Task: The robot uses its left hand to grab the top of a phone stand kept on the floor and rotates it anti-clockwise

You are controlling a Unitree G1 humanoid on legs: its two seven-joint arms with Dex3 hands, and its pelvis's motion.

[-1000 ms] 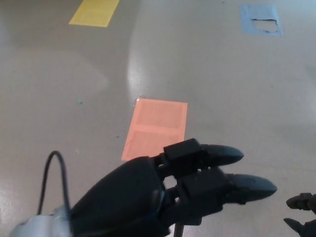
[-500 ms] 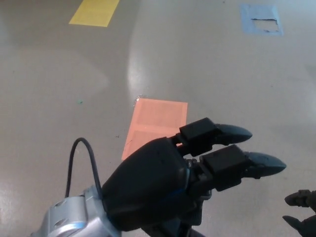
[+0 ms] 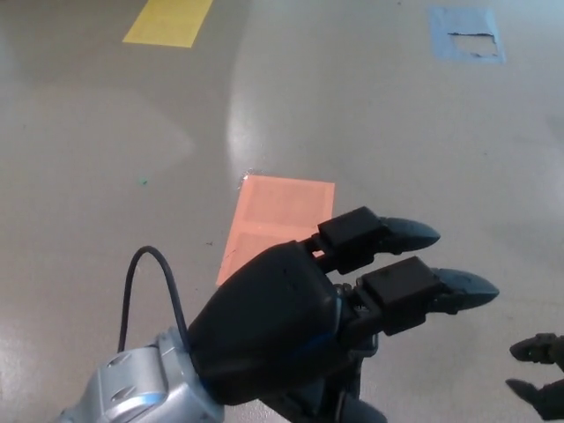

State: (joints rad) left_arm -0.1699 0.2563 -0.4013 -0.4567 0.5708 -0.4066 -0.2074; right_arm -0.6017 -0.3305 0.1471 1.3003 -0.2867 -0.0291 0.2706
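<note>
Since half a second before, the left hand (image 3: 339, 304) had barely shifted: its two thick fingers (image 3: 414, 286) had moved slightly up the picture and drawn a little toward picture left, and the silver wrist (image 3: 141, 397) sat a touch further right. Compared with a full second before, the hand had risen and rolled so that the wrist and its looping black cable (image 3: 145, 282) showed plainly. The floor markings had not moved, so the camera had held steady.

The hand filled the lower middle of the head view, back of the palm toward the camera, its two fingers stretched out toward picture right, one above the other, with a narrow gap between them. The thumb was hidden under the palm, so whether the hand clasped anything below could not be told. The phone stand could not be made out; only a dark sliver under the palm at the bottom edge might have belonged to it, too hidden to be sure.

At the lower right edge, the tips of the right hand (image 3: 539, 370) poked in, two dark fingertips apart with nothing between them.

The floor (image 3: 370, 123) was smooth, glossy grey-beige, with a pale glare streak running down its middle. An orange tape rectangle (image 3: 280, 220) lay just behind the left hand, partly covered by it. A yellow tape patch (image 3: 169, 22) lay at the top left, a torn blue patch (image 3: 467, 35) at the top right.
</note>
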